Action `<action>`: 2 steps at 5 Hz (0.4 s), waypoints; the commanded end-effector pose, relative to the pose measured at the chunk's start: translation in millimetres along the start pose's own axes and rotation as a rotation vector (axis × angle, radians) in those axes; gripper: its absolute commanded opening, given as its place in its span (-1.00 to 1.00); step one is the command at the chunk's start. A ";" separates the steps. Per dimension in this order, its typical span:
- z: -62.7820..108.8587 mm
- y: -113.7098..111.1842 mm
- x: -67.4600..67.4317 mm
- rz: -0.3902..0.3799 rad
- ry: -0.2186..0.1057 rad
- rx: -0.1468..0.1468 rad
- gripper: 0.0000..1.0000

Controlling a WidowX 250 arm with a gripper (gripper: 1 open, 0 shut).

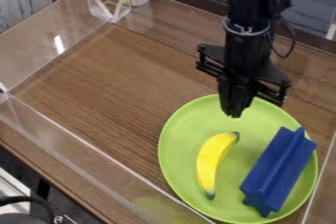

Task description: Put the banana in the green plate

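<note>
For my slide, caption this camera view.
Shut gripper hangs above the banana, which lies beside a blue block on the green plate.
</note>
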State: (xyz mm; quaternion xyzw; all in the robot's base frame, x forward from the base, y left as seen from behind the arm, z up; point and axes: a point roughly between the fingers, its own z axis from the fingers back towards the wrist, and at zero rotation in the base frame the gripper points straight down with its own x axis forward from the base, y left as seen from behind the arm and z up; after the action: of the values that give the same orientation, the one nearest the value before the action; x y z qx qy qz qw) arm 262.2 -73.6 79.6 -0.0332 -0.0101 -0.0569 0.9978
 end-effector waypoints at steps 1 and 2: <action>5.9 1.2 4.3 -0.001 -0.032 -0.001 -1.00; 4.8 1.4 4.4 -0.002 -0.030 -0.003 -1.00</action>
State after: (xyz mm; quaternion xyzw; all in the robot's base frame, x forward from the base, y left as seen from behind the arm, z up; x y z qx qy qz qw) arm 262.9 -72.9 76.8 -0.0327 -0.0088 -0.0597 0.9976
